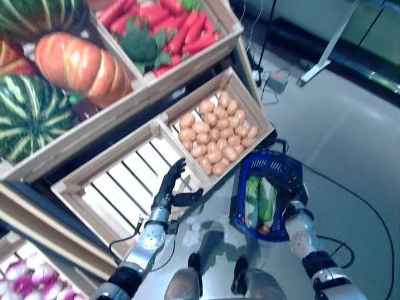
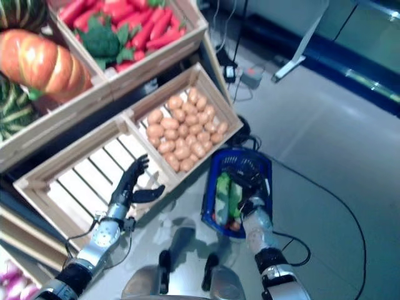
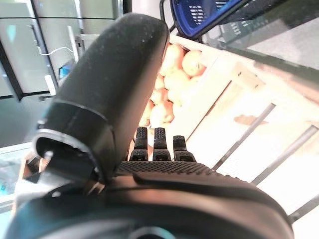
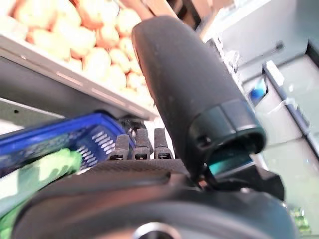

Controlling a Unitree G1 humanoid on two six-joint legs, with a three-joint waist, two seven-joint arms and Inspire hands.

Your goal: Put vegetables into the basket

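While the blue basket (image 1: 270, 164) already carries a couple of green vegetables (image 1: 260, 200) and a small reddish piece near its 6 o'clock rim, the task looks partly done, with more produce left on the stand. The right hand (image 2: 252, 182) sits at the basket's handle over its 3 o'clock side; its fingers are open, not curled round the handle. The left hand (image 1: 170, 185) hovers with fingers straight and apart, holding nothing, over the empty slatted crate (image 1: 106, 194). At 2 o'clock from that hand, a neighbouring crate (image 1: 247, 94) is full of potatoes (image 1: 215, 134). Higher bins hold red peppers (image 1: 172, 22) with broccoli (image 1: 139, 42), and an orange pumpkin (image 1: 81, 65) beside a striped watermelon (image 1: 31, 115).
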